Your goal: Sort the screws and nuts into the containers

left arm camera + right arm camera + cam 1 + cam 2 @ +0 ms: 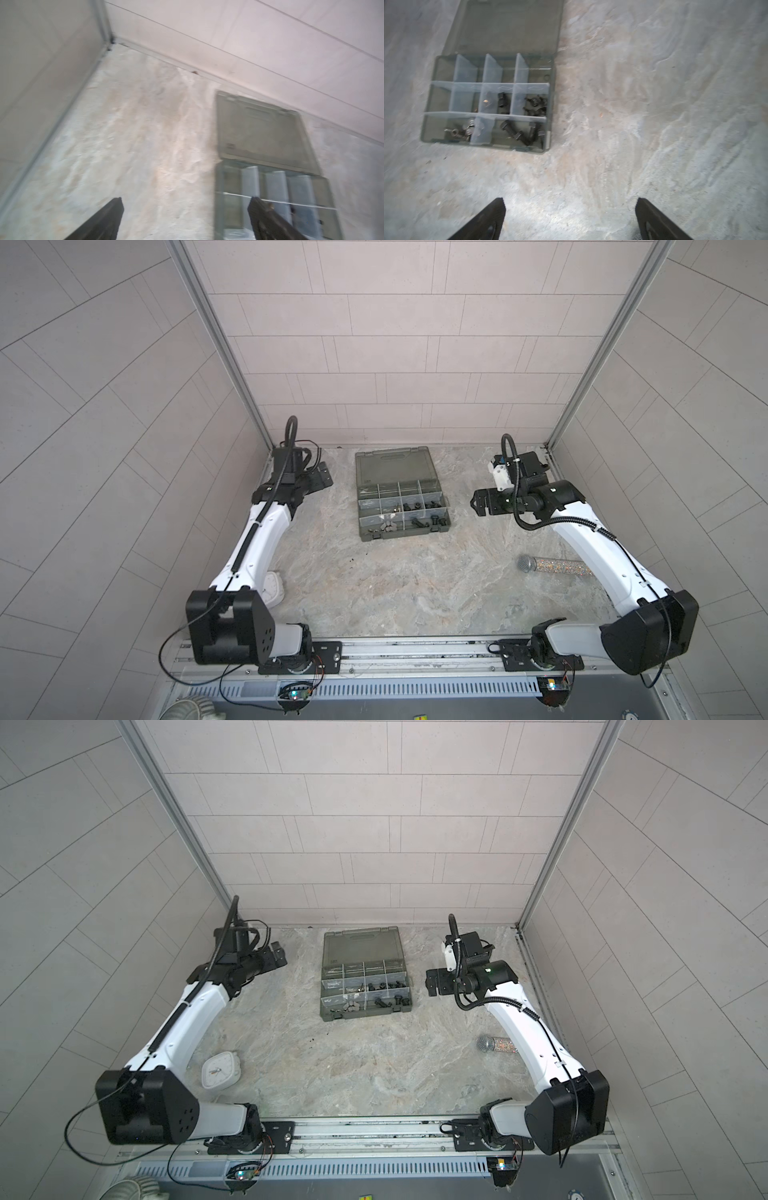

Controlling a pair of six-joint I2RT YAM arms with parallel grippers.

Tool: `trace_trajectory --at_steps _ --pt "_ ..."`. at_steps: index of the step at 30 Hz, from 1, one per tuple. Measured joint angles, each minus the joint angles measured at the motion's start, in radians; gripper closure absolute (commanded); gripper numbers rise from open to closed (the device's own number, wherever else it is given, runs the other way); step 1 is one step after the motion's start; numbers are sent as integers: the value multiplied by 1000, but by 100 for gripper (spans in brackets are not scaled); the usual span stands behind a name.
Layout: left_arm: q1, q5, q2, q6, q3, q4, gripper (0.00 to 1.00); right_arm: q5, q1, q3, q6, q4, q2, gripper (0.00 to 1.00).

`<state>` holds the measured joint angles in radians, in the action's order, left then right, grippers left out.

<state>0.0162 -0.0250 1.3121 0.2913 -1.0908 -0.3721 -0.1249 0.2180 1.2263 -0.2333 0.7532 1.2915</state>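
Two grippers stand over the tabletop (395, 593), both apart from the organizer case (405, 533). Left gripper (186, 209): fingers spread wide, nothing between them; position near the rear left corner of the tabletop, to the left of the case. Right gripper (570, 205): fingers spread wide, nothing between them; position toward the right edge, level with the case, fingertips turned toward it. The case lies at the middle of the rear edge, with its lid (392, 466) folded back flat toward that edge. Pale dividers split the case into containers (492, 70). The screws (517, 133) lie in the container at the front right corner of the case. The nuts (456, 133), winged types among them, lie in the container at its front left corner. Small black parts (535, 106) lie in containers of the middle row; their type cannot be told. A microphone (548, 565) lies near the right edge, just beside the right arm. A clock (220, 1071) lies near the left edge, partly under the left arm.
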Motion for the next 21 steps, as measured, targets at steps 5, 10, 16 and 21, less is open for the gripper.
trace_trajectory --at_steps 5,10,16,21 --pt "-24 87 7 -124 156 73 0 143 -56 -181 -2 -148 -62 1" --pt "-27 147 14 -175 340 241 0 288 -82 -422 13 -367 -127 1" --pt "-27 175 75 -190 480 491 0 424 -105 -616 51 -651 -173 1" --pt "-27 190 145 -207 596 830 0 495 -148 -692 54 -862 -146 1"
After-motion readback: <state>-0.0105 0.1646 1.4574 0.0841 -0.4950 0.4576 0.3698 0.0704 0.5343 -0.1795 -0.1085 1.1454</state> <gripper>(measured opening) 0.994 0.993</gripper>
